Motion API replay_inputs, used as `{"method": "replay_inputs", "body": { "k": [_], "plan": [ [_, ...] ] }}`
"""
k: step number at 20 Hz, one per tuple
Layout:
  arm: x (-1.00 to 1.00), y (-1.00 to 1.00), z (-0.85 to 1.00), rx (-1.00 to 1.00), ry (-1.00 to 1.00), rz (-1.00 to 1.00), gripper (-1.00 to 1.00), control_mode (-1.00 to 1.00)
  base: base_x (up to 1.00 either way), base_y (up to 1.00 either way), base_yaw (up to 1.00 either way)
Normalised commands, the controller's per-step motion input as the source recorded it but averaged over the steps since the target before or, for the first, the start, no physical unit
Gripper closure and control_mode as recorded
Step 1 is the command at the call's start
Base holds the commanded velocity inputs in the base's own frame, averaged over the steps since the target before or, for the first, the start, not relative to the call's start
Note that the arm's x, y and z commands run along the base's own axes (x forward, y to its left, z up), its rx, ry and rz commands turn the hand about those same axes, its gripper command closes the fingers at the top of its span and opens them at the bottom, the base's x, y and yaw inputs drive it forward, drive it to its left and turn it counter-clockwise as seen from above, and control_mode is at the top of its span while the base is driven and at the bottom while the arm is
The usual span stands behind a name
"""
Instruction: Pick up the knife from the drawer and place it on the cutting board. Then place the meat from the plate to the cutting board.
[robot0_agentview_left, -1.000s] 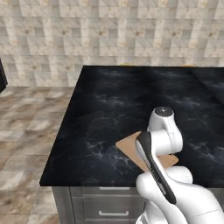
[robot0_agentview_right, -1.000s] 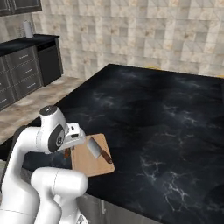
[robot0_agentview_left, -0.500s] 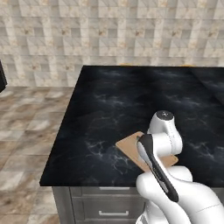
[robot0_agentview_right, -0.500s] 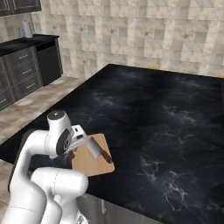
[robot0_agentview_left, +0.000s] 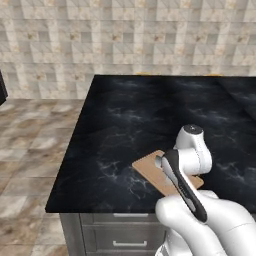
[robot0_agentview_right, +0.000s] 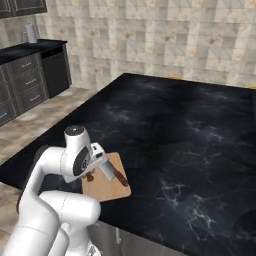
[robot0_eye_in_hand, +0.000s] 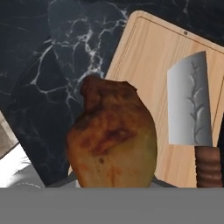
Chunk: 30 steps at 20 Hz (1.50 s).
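Reddish-brown meat (robot0_eye_in_hand: 111, 138) held in the closed gripper (robot0_agentview_right: 92, 172), hanging over the near edge of the light-tan cutting board (robot0_eye_in_hand: 148, 78). Broad-bladed knife (robot0_eye_in_hand: 192, 113) flat on that board, beside the meat. Board close to the near edge of the black marble surface (robot0_agentview_right: 190, 130). Grey drawer (robot0_agentview_left: 117, 242) fronts below.

- No readable text, label, brand, number or sign anywhere in these views.
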Motion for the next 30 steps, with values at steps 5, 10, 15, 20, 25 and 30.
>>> {"method": "replay_inputs", "body": {
  "k": [5,10,15,20,25,30],
  "plan": [
    [0.0,-0.05,-0.46,0.0,-0.02,0.06,1.0,-1.0,0.0,0.0,0.0],
    [0.06,0.0,-0.67,-0.05,-0.01,0.03,1.0,-1.0,0.0,0.0,0.0],
    [0.11,0.02,-0.74,-0.04,0.0,0.0,1.0,-1.0,0.0,0.0,0.0],
    [0.05,0.09,-0.71,0.0,0.0,0.02,1.0,-1.0,0.0,0.0,0.0],
    [0.08,0.14,-0.67,0.0,0.0,0.05,1.0,-1.0,0.0,0.0,0.0],
    [0.21,0.07,-0.62,0.0,0.0,0.07,1.0,-1.0,0.0,0.0,0.0]
  ]
}}
